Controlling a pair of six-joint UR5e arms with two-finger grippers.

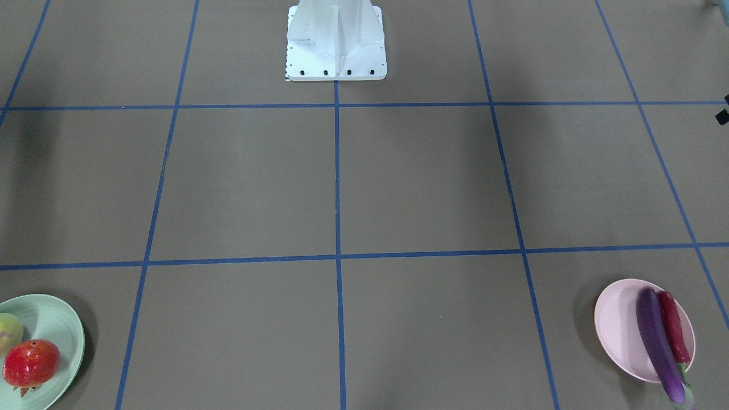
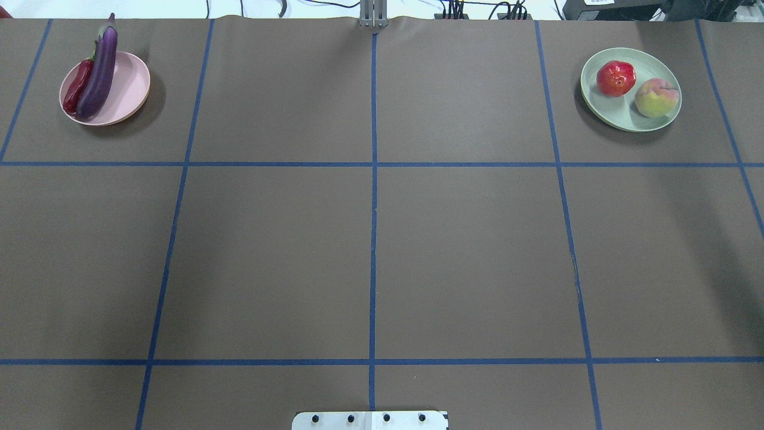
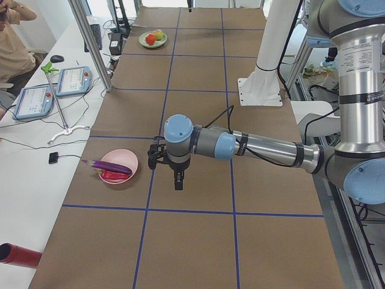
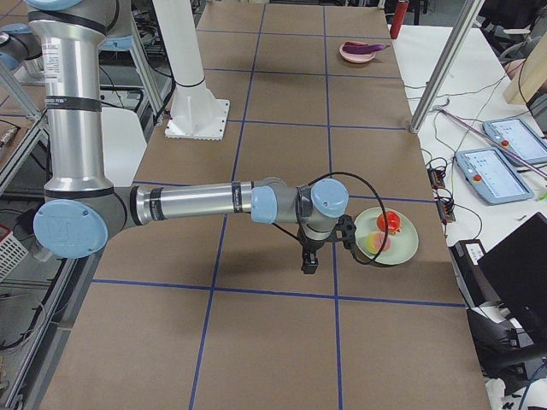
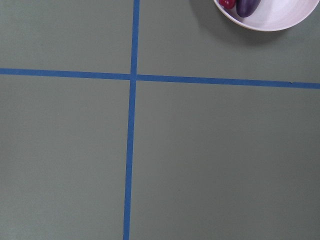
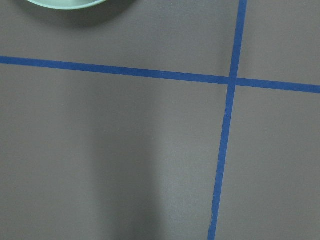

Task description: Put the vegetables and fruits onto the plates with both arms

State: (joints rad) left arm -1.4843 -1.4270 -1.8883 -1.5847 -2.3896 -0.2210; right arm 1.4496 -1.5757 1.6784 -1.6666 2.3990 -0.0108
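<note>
Cannot tell the opening of the left gripper or the right gripper, each seen only from the side, hanging above the table near its plate. Far left: eggplant and chili side by side on the pink plate. Far right: pomegranate and peach on the green plate. Looks finished, with nothing visibly left to place.

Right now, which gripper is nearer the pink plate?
Left. The left gripper hangs close beside the pink plate; the right gripper is far off, by the green plate.
</note>
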